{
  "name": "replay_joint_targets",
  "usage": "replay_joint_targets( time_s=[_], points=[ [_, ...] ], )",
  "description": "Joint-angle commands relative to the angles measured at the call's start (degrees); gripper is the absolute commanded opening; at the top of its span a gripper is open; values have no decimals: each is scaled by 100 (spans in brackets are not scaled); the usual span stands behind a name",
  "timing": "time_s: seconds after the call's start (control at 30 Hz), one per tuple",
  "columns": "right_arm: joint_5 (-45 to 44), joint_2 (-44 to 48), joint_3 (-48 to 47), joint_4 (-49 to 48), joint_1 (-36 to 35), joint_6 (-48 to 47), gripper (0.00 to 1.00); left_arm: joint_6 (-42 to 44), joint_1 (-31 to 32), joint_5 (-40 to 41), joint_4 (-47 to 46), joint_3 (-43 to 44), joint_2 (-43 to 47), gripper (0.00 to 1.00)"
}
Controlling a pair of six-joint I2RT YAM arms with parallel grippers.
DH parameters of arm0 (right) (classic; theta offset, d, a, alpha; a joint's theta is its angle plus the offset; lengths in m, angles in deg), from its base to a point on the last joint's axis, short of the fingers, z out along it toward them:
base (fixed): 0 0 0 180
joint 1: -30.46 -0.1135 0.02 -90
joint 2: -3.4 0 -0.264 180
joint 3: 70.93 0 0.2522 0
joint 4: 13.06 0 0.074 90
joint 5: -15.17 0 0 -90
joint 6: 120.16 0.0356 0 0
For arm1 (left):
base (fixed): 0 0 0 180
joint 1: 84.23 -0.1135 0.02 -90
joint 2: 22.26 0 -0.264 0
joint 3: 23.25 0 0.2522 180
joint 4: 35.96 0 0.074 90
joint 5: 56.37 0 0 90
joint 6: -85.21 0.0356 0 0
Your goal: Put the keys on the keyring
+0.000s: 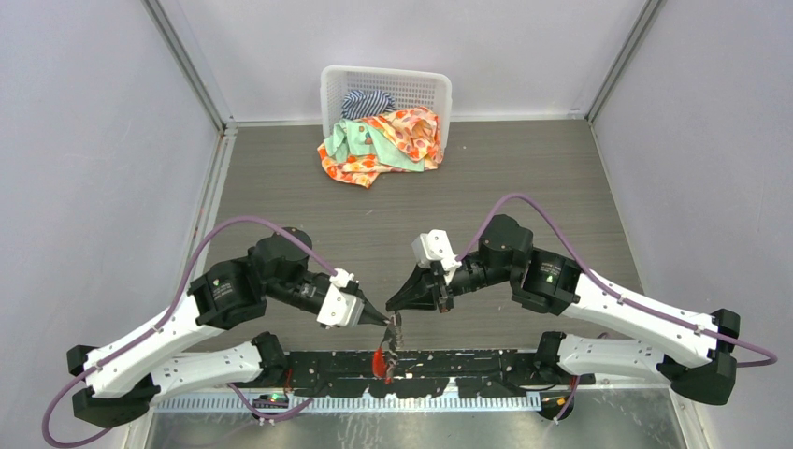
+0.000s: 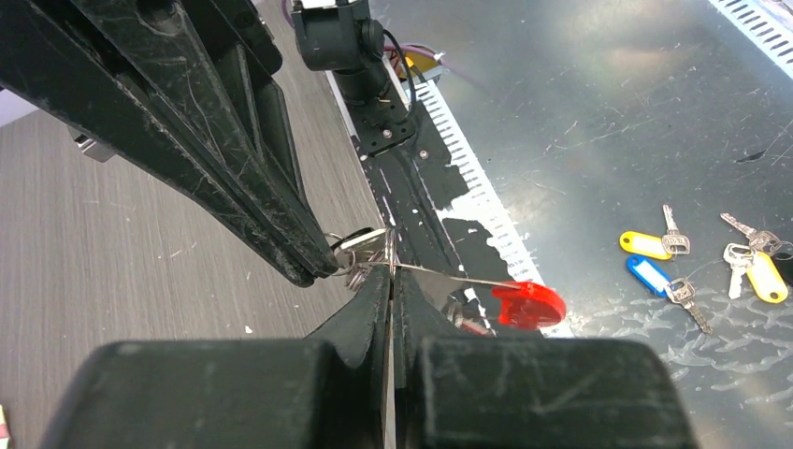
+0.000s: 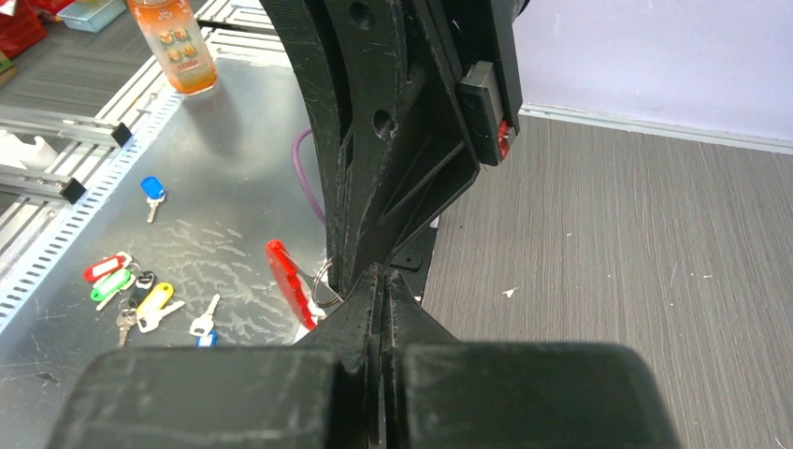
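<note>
Counts: two arms, two sets of jaws, one keyring, one red tag on it.

Left gripper (image 2: 390,281): jaws closed tight, pinching a thin silvery piece of the keyring (image 2: 363,247). From that pinch the piece runs out to the red tag (image 2: 528,304).

Right gripper (image 3: 381,285): jaws closed. Its tip sits against the silvery bunch and meets the left tip nose to nose. Cannot tell whether it pinches a piece or only touches.

Keyring position: held in the air between the two tips, over the near edge of the surface (image 1: 524,187). The tag hangs down above the black base plate (image 1: 468,360).

Below and beyond that edge is a metal sheet (image 2: 608,112).
- Left wrist view: three tagged keys, a yellow tag (image 2: 645,245), a blue tag (image 2: 649,274) and a second yellow tag (image 2: 767,277).
- Right wrist view: five loose tags, two blue (image 3: 152,188), one red (image 3: 103,268), one green (image 3: 112,283) and one yellow (image 3: 155,297).
- Also in the right wrist view, one orange bottle (image 3: 178,47).

One white basket (image 1: 332,89) stands at the far wall, with cloths (image 1: 393,140) spilling over its front. Bare wood grain lies between basket and jaws. Walls close both sides.
</note>
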Motion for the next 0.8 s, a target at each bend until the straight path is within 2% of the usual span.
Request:
replay_joint_targets(
  time_s=[0.0,0.3,0.4,0.47,0.53,0.77],
  points=[
    [151,48,-285,-353,-49,3,1,129,-21,-205,-75,229,102,0],
    [264,-56,-378,-432,-104,38,1,194,-22,-254,-76,222,92,0],
    [57,-58,-377,-318,-114,-2,1,240,-24,-254,-5,238,104,0],
    [-392,51,-371,60,-118,-209,1,430,-23,-259,186,251,132,0],
    [-1272,215,-251,442,-106,-392,1,828,-23,-260,522,227,176,0],
    [-3115,437,347,1184,315,-144,1,1577,-25,-201,1347,177,323,0]
  ],
)
